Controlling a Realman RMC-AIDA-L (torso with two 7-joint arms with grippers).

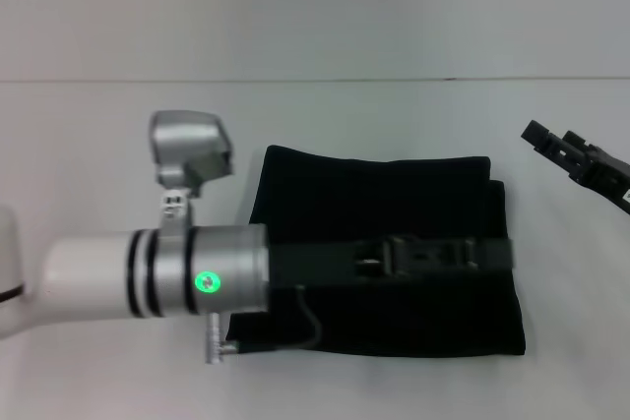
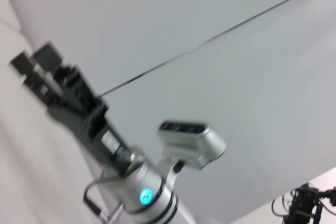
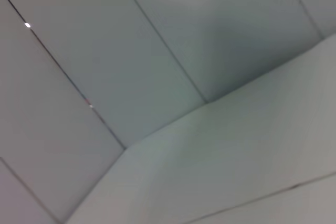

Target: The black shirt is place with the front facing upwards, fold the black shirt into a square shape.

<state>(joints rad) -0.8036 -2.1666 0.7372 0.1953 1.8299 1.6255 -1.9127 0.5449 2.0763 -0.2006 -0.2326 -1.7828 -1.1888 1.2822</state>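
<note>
The black shirt point(image 1: 374, 194) lies on the white table as a folded, roughly square block, and no lettering shows on it. My left arm reaches across the shirt's middle from the left. Its black left gripper point(image 1: 497, 253) sits high over the cloth near the shirt's right edge and is hard to separate from the dark fabric. My right gripper point(image 1: 551, 137) hangs to the right of the shirt and apart from it, open and holding nothing. The left wrist view also shows the right gripper point(image 2: 35, 60). The right wrist view shows only bare surfaces.
The white table point(image 1: 118, 145) spreads around the shirt on all sides. Its far edge meets the wall point(image 1: 315, 7) behind. A thin cable point(image 1: 305, 327) loops from my left wrist over the shirt's near left part.
</note>
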